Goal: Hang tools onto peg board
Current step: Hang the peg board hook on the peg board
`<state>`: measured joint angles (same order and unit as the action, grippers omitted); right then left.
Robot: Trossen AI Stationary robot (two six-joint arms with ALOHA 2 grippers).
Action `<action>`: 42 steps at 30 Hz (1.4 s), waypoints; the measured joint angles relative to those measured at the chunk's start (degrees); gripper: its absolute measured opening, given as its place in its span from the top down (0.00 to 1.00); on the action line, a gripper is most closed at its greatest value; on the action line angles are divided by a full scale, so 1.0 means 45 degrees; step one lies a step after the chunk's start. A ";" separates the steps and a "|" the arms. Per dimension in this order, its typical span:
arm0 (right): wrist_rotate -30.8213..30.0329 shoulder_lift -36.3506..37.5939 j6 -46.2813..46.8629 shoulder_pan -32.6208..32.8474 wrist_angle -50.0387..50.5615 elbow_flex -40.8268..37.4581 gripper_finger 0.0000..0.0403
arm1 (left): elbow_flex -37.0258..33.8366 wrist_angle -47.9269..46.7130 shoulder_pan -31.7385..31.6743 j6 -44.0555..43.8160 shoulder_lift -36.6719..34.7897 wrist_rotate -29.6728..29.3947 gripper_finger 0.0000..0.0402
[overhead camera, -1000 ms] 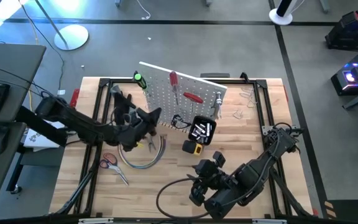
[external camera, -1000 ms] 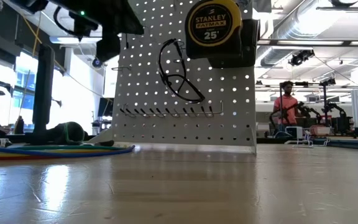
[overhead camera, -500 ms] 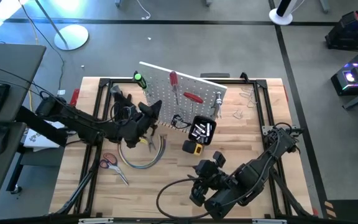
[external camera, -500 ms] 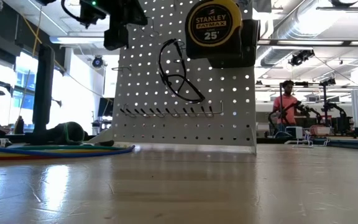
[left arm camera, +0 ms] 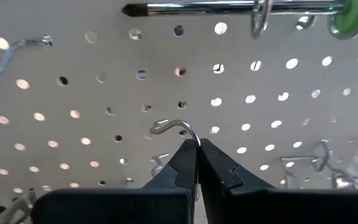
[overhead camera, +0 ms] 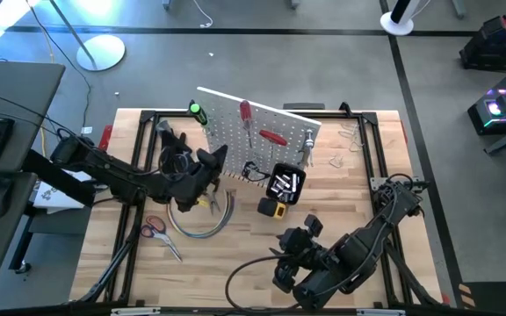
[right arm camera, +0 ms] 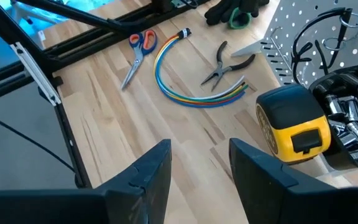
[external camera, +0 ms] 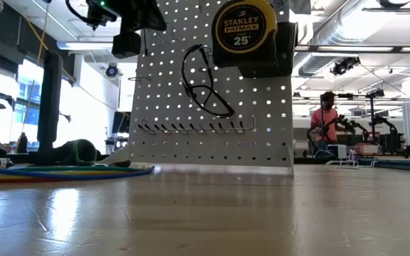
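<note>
Notably black bin (overhead camera: 285, 183) on peg board (overhead camera: 251, 140) — silver tools inside.

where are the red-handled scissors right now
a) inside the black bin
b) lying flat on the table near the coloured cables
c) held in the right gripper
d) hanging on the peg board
b: the red-handled scissors lie flat on the wooden table just beside the curved coloured cables, clear of the peg board, and the right gripper holds nothing in its open jaws.
</note>
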<state>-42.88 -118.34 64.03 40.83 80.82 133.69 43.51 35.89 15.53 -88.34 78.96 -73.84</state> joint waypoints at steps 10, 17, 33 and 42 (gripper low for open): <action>0.0002 0.0000 -0.0146 0.0133 0.0000 0.0000 0.61 | 0.0000 -0.1159 -0.0118 -0.1096 0.0005 -0.0151 1.00; -0.0030 0.0000 -0.0289 0.0134 -0.0010 0.0000 0.61 | 0.0000 -0.1176 -0.0147 -0.1395 0.0020 -0.0045 1.00; -0.0056 0.0000 -0.0330 0.0212 -0.0084 0.0000 0.61 | 0.0743 -0.1856 -0.0741 -0.1305 0.0204 0.0010 1.00; -0.0139 0.0000 -0.0330 0.0309 -0.0185 0.0000 0.61 | 0.1310 -0.1892 -0.0807 -0.0792 0.0219 -0.0185 1.00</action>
<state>-43.51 -118.34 62.54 42.22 79.99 133.69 49.40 27.38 11.90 -91.90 79.94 -74.67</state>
